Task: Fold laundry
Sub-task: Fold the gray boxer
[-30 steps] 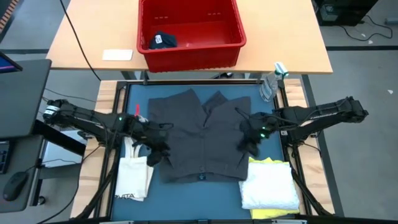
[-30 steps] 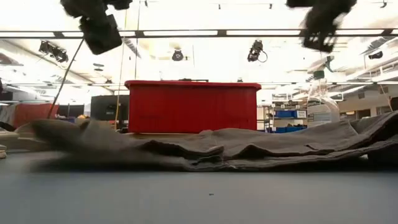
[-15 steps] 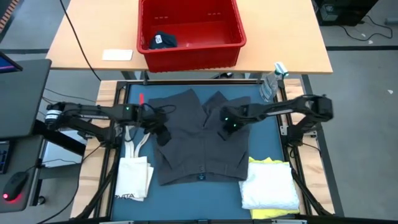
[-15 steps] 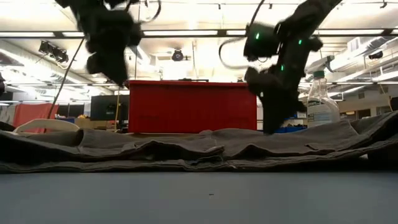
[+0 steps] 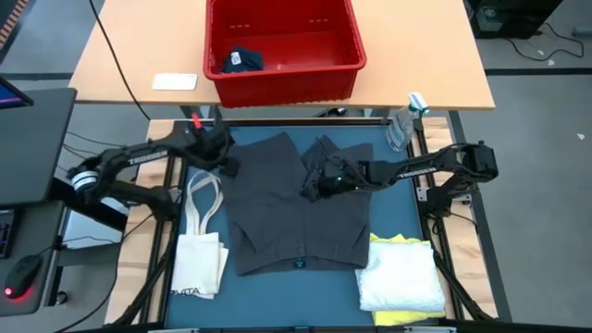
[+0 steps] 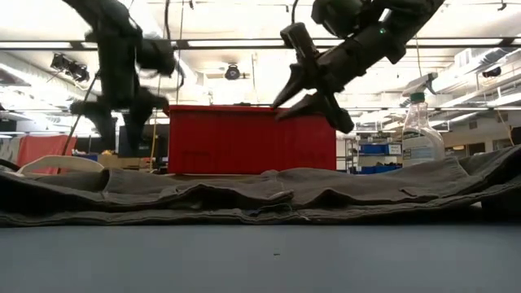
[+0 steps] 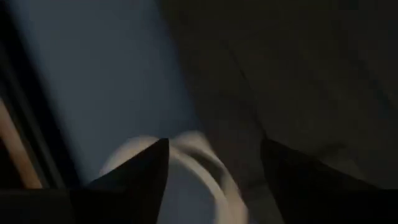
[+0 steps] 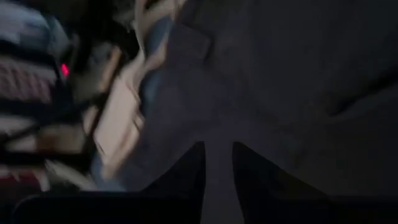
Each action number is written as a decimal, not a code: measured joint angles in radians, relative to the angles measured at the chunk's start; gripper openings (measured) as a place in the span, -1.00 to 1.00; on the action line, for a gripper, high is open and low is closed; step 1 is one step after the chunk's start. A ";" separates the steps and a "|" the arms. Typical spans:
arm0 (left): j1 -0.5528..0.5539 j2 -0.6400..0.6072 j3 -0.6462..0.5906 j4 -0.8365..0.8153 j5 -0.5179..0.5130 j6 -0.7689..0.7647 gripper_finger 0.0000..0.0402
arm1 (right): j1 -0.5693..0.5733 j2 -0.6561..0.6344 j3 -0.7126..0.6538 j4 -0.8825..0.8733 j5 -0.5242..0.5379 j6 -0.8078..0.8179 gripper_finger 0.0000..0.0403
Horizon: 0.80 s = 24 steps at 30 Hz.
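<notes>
Nearest the front edge of the desk [image 5: 305,294], on its right side, a white garment [image 5: 402,279] lies folded on top of a yellow one [image 5: 404,244], so two pieces look finished and stacked. On the left side lies a cream tote bag [image 5: 200,254], its long handles stretched toward the back; it is no part of the laundry. In the middle, the large grey garment [image 5: 296,208] lies spread out, not yet folded, with a seam along its middle; in the low view it shows as a low, rumpled layer across the desk, so its folding appears unfinished. Over the centre of its far part hangs the right pincer [image 5: 312,185], its fingers a little apart in the low view and in its own wrist view, holding nothing that shows. At the garment's far left corner is the left pincer [image 5: 222,157], fingers wide apart in its wrist view and empty, above the cloth edge and the bag's handle loop. Beyond the work area stand a spray bottle [image 5: 403,120] at the far right corner and a red bin [image 5: 282,46] with a small dark piece [image 5: 241,60] inside, which I judge is still to be folded. By my reckoning the job is somewhere past halfway.
</notes>
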 joint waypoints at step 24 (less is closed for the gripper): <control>0.271 0.340 -0.046 0.430 0.239 0.509 -0.61 | 0.241 0.091 0.207 -0.149 0.251 0.131 -0.58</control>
